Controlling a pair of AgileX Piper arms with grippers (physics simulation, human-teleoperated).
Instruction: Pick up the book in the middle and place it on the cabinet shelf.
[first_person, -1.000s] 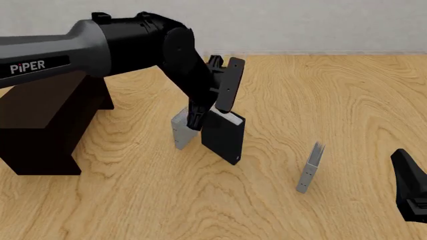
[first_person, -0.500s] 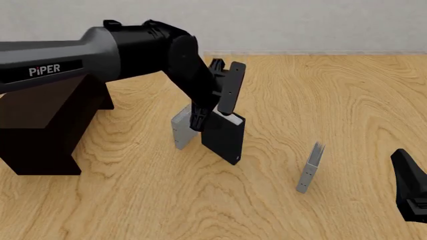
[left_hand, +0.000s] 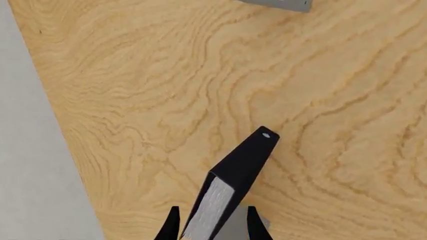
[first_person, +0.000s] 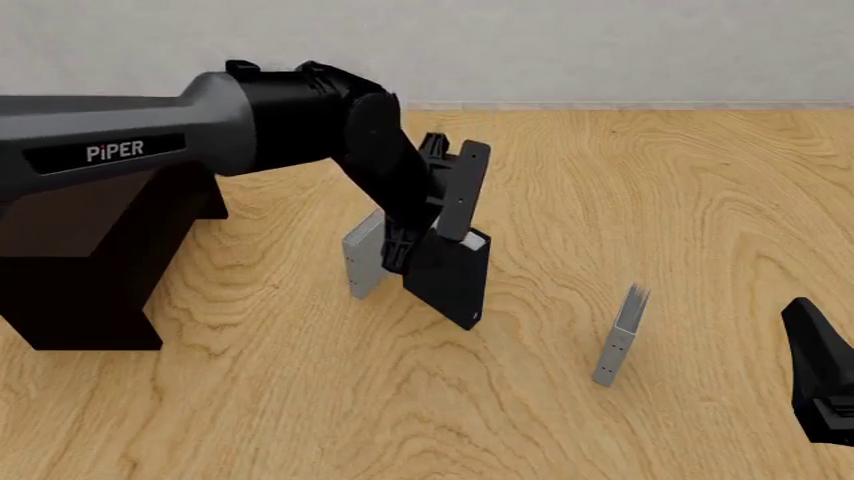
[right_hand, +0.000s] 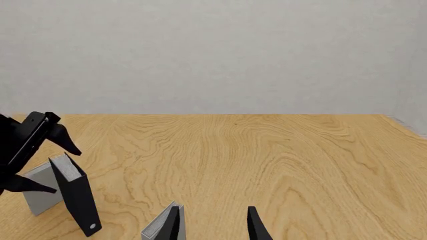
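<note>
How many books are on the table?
3: the black book in the middle at the left gripper, a grey book just to its left, and a thin grey book to the right. None looks hidden.

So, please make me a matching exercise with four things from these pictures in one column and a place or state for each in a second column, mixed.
Things:
1. black book
2. thin grey book
3. dark cabinet
4. right gripper

Places or states:
A. far left on the table, nothing on its top
B. idle at the near right edge of the front view
C. upright, alone, right of the middle
D. upright, with the left gripper at its top edge

Pairs: 1-D, 2-C, 3-A, 4-B
</note>
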